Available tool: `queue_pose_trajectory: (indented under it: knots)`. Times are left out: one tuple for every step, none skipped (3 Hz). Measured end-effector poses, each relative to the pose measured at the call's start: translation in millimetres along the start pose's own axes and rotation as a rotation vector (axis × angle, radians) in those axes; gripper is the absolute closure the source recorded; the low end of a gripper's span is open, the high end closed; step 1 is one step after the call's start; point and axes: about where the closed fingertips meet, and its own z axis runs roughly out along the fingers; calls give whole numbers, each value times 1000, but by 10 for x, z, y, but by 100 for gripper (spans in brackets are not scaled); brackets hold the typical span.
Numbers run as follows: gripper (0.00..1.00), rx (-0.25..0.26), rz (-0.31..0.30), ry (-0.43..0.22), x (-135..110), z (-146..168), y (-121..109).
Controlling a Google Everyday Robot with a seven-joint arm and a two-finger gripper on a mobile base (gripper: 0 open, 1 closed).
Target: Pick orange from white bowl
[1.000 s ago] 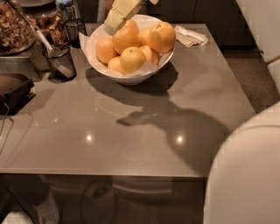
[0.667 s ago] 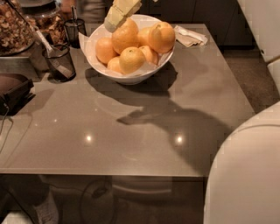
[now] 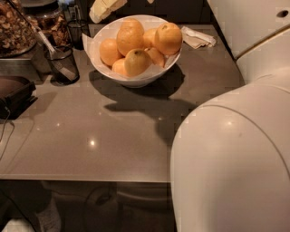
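Observation:
The white bowl (image 3: 141,81) stands at the back of the grey table (image 3: 104,136), lined with white paper and piled with fruit. The orange (image 3: 130,35), tall, oval and deep orange, sits on top of the pile at the middle. A rounder orange with a dimpled top (image 3: 168,38) lies to its right, and a smaller yellowish fruit (image 3: 137,62) lies in front. My gripper (image 3: 106,7), cream coloured, hangs at the top edge of the view, just above and behind the bowl's back-left rim and apart from the fruit. It is partly cut off.
A black mesh cup (image 3: 62,64) with a utensil stands left of the bowl. Containers of nuts (image 3: 16,29) and a dark object (image 3: 16,93) sit at the far left. Folded napkins (image 3: 198,38) lie right of the bowl. My white arm (image 3: 231,154) fills the right side.
My gripper has shifted left and up, toward the top edge of the view. The white bulk of my arm now covers more of the table's right side. The fruit has not moved.

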Motion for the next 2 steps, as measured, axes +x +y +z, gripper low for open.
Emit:
queue_pose_trajectory:
  knots:
    - [0,-11,-8,-17,-2,18,6]
    - [0,-8,-15,-51,8,105,-39]
